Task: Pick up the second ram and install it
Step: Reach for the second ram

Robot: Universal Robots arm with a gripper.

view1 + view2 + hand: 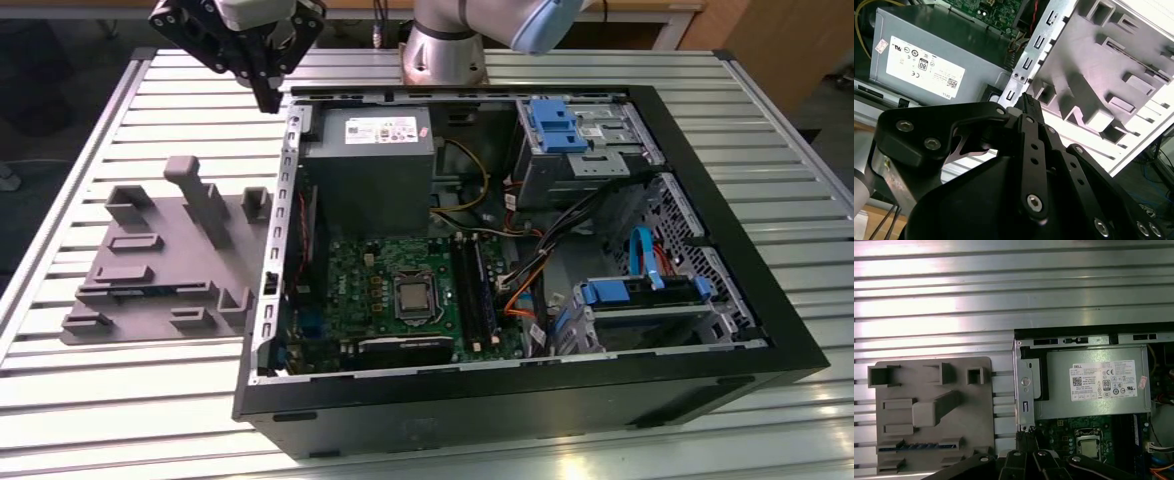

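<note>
The second ram (919, 445) is a thin blue-green stick lying edge-up in a slot of the grey fixture plate (934, 390). In the exterior view the ram (140, 291) shows as a blue strip low on that plate (160, 250), at the view's left. My gripper (271, 100) hangs high above the table, over the case's back-left corner and well away from the ram. Its black fingers (1026, 100) are pressed together with nothing between them, and their tips (1026, 437) hover over the case rim. The long black slots (474, 290) lie on the green motherboard (387, 290).
The open black computer case (534, 400) fills the middle of the slatted metal table (134, 400). Inside are a grey power supply (367, 160), drive cages with blue tabs (561, 125) and loose cables (527, 290). The fixture plate carries upright grey posts (200, 200).
</note>
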